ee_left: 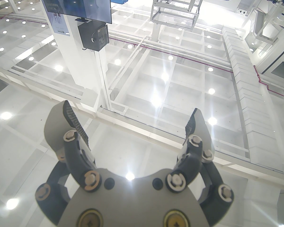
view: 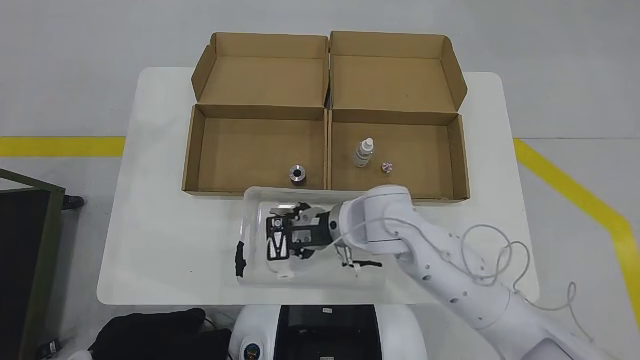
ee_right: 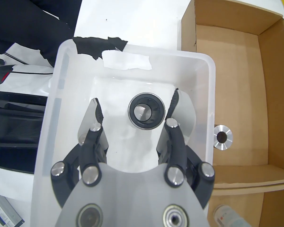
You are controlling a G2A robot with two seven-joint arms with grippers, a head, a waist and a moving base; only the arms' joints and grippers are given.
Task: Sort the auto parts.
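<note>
Two cardboard boxes stand open side by side on the far half of the white table [view: 150, 220], with a clear plastic bin [view: 252, 210] just in front of them.

Furthest left, the left gripper [ee_left: 132, 121] is turned up toward the ceiling. Its jaws are spread wide with nothing between them, so it looks idle.

The left box [view: 200, 150], at about eleven o'clock from the bin, holds one silver metal collar [view: 298, 171] near its five o'clock corner.

In the bin, a strip of black tape [view: 240, 258] clings to the nine o'clock rim. The right gripper [ee_right: 136, 95] hangs above that end, jaws apart and empty. A black bearing [ee_right: 146, 113] stands on end on the bin floor below its two fingers, touching neither.

The right box [view: 455, 150], at one o'clock from the bin, holds a small white bottle [view: 364, 152] standing upright. A small metal fitting [view: 387, 167] lies just beside it at four o'clock.

To my eye the pick from the bin is in hand and the grasp is not yet made. The next move calls for sinking into the bin, then closing squarely on the bearing's round outer wall so it doesn't roll or squirt out. After that it must lift clear of the bin's rim. The left box, where the collar lies, seems the likelier home, though I can't be sure.
</note>
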